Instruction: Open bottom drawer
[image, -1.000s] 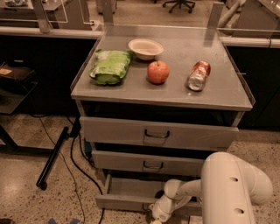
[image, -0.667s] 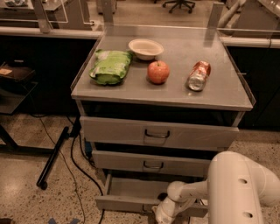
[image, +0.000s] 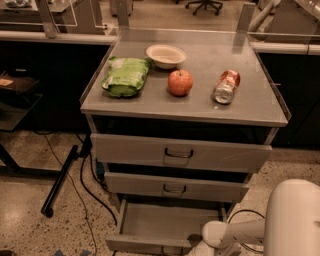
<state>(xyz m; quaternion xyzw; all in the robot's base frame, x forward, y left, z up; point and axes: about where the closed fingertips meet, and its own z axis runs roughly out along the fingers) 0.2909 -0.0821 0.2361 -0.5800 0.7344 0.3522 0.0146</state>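
The bottom drawer of the grey cabinet is pulled out and shows its plain grey inside. Its front panel lies near the lower edge of the view. My white arm reaches in from the lower right. My gripper is at the middle of the drawer's front panel, at the bottom edge of the view and mostly cut off. The drawer's handle partly shows there.
The middle drawer and the top drawer stand slightly ajar above. On the cabinet top lie a green bag, a white bowl, an apple and a can. A black pole and cables lie on the floor at left.
The bottom drawer has slid further out toward the camera. My arm and gripper have drawn back with it, toward the lower right.
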